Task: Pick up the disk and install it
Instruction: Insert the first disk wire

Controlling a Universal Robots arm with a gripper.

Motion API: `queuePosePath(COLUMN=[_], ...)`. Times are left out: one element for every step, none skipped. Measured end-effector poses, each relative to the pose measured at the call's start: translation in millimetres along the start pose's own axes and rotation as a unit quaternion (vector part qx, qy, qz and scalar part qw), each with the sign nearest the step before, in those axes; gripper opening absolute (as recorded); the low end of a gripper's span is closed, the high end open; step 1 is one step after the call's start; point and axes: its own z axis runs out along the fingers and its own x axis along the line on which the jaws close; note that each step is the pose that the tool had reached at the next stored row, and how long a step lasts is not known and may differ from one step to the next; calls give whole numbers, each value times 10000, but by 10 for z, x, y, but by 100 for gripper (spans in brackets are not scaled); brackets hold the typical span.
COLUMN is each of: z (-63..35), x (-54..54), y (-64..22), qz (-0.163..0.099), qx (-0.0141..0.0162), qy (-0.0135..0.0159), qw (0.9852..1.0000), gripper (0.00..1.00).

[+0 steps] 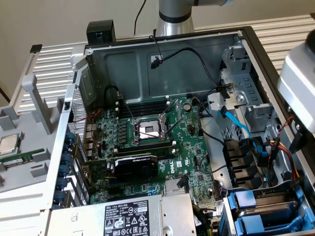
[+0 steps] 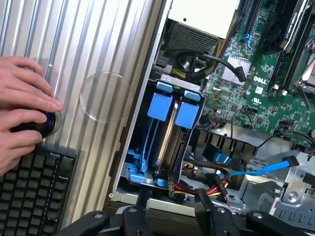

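A robot tool (image 2: pixel 173 196) hangs with its two black fingers spread wide and empty, just above the drive cage (image 2: pixel 129 147) of an open computer case (image 1: pixel 162 64).

In the wrist view, two blue-fronted carriers stand side by side in the cage. The disk (image 2: pixel 171 137) shows as a thin metal edge in one of them, seated in its slot next to the second carrier (image 2: pixel 158 105), whose blue rails look bare. Red, yellow and blue cables (image 2: pixel 211 184) lie beside the cage, close to the tool's fingers. In the exterior view the cage is at the lower right, with the green circuit board (image 1: pixel 147 142) in the middle of the case. The case rests on a ribbed metal counter (image 2: pixel 98 44). There a person's hands (image 2: pixel 24 105) rest on a round blue-ringed knob (image 2: pixel 48 123) beside a black keyboard (image 2: pixel 29 196).
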Motion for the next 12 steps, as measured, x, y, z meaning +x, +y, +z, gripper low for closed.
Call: queuePosePath(z=[4, 8, 11, 18, 21, 25, 30, 32, 37, 40, 44, 48], x=[9, 20, 34, 50, 69, 91, 114, 134, 155, 175, 193, 207], y=[-3, -5, -7, -7, -5, -1, 4, 8, 12, 16, 20, 22], qz=[4, 10, 15, 21, 26, 33, 39, 45, 52, 58, 65, 71], qx=[5, 8, 8, 4, -6, -24, -43, -61, -78, -96, -114, -127], qy=[-44, -85, -119, -152, -180, -206, -231, -254, -279, -307, -335, -367], qw=[10000, 10000, 9999, 9999, 9998, 9998, 9997, 9996, 9996, 9995, 9994, 9992], gripper=[49, 49, 49, 49, 49, 49, 49, 49, 49, 49, 49, 49])
